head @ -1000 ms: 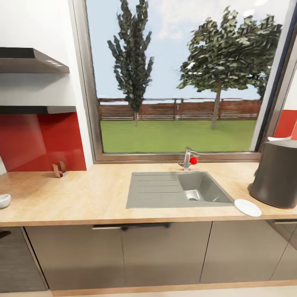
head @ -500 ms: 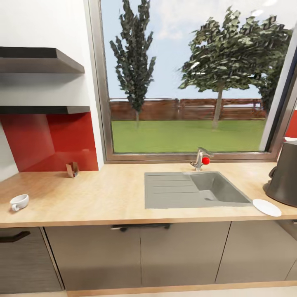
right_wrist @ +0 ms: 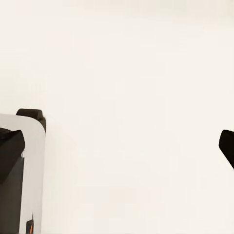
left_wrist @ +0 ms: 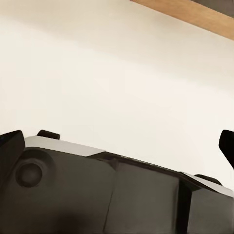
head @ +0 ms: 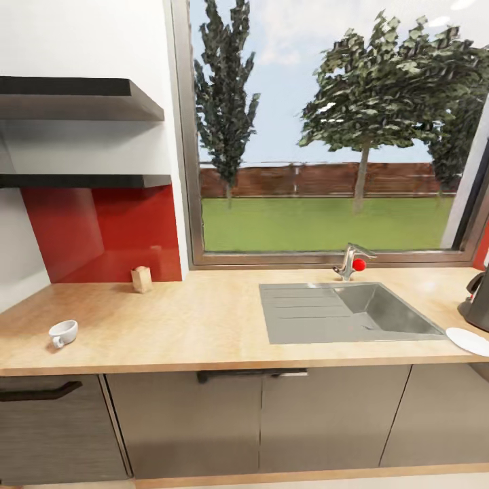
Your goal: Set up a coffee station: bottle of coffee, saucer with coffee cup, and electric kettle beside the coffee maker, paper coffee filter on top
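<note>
Sunlit through a wide window with trees and a fence beyond, the long light wood-grain kitchen countertop (head: 204, 326) runs over grey cabinet fronts, with a grey inset sink (head: 350, 312) and its small tap (head: 350, 261) toward the right half. Two thick black floating wall shelves (head: 81, 88) hang above the worktop's left end, above a red splashback; nothing can be seen on them from this angle.

Near the worktop's left front edge sits the tiny white coffee cup (head: 63, 333), upright, mouth up, its small handle turned toward the front edge and slightly left. At the right end, close to the front edge, lies the flat white round saucer (head: 468, 341), just beside the dark grey coffee maker (head: 479, 305) (cut off by the frame, so its top cannot be read). A small tan block (head: 141, 279) stands by the splashback.

Both wrist views look at pale floor with the robot's base; the left gripper (left_wrist: 117, 141) and right gripper (right_wrist: 117, 141) each show fingertips spread wide at the frame's margins, holding nothing.

The robot seems to be in transit along the counter. A good next move would be to square up in front of the cup and approach from above, gripping the rim opposite the handle.
</note>
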